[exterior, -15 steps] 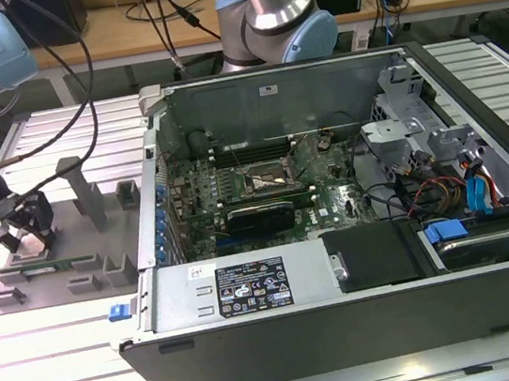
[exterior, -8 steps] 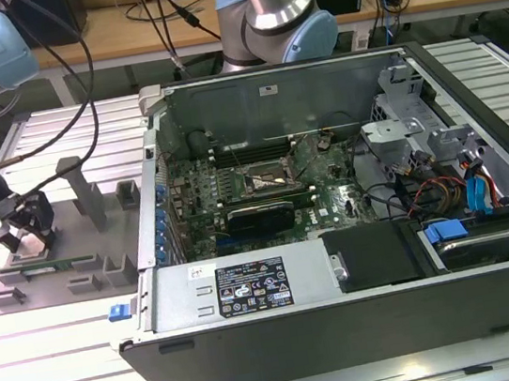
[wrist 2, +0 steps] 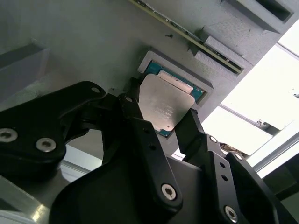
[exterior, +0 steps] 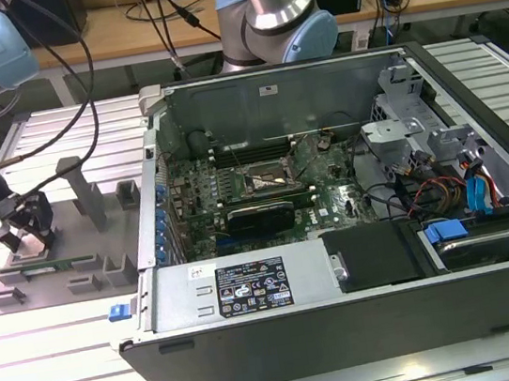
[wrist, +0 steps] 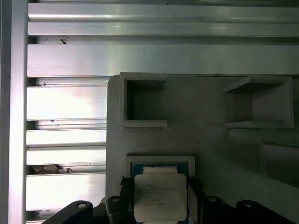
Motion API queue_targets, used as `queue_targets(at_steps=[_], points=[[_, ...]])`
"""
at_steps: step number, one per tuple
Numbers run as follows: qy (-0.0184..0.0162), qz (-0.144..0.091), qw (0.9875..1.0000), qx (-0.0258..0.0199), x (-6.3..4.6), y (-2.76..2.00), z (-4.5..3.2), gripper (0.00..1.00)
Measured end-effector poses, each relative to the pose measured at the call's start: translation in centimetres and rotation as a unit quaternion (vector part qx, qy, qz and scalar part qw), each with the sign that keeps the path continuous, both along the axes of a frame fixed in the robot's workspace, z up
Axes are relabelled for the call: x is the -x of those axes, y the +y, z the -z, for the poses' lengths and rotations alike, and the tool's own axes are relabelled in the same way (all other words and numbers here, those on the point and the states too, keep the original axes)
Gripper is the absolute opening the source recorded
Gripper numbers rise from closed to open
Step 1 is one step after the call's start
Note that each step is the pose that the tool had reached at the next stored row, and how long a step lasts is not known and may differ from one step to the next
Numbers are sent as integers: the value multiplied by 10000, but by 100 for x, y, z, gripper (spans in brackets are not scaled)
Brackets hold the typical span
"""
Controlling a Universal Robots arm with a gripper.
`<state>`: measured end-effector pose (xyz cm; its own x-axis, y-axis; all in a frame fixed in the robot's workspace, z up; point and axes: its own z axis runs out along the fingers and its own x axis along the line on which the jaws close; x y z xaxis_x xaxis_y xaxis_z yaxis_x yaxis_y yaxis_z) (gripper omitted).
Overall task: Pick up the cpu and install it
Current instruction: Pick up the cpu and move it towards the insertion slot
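Note:
The cpu [wrist 2: 164, 103], a flat square chip with a silver top plate and a thin teal edge, lies at a shallow grey pocket [wrist 2: 148, 58] of the holder tray. My gripper [wrist 2: 161, 116] has its black fingers [wrist 2: 135, 116] pressed against two opposite sides of the chip. The first wrist view shows the cpu [wrist: 156, 196] between the fingers [wrist: 125, 198], just over the pocket frame [wrist: 160, 160]; whether it is lifted I cannot tell. In the exterior view my gripper [exterior: 29, 236] hangs low over the grey holder tray [exterior: 86, 271] at the exterior view's left. The motherboard socket [exterior: 267, 181] lies open inside the computer case [exterior: 254, 323].
Grey holder blocks [exterior: 84, 191] stand upright on the tray near the gripper. Two empty square pockets [wrist: 142, 100] sit beyond the chip. The case's metal wall [exterior: 158, 213] rises between tray and motherboard. A black graphics card [exterior: 260, 216] lies below the socket. Cables crowd the drive bay [exterior: 444, 192].

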<state>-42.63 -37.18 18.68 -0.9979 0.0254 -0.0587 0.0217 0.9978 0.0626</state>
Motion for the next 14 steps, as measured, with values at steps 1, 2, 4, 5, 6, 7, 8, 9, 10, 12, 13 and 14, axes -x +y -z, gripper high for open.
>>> queue_targets(at_steps=[1,2,4,5,6,7,8,9,10,12,13,14], points=[[0,0,10000,0,0,0,0,54],[0,0,10000,0,0,0,0,54],[0,0,10000,0,-1,0,0,54],[0,0,10000,0,-1,0,-2,54],[0,0,10000,0,-2,0,-9,54],[0,0,10000,0,-2,0,-19,54],[0,0,10000,0,-1,0,-38,54],[0,0,10000,0,-1,0,-53,54],[0,0,10000,0,-1,0,-74,54],[0,0,10000,0,-1,0,-106,54],[0,0,10000,0,-1,0,-133,54],[0,0,10000,0,-1,0,-153,54]])
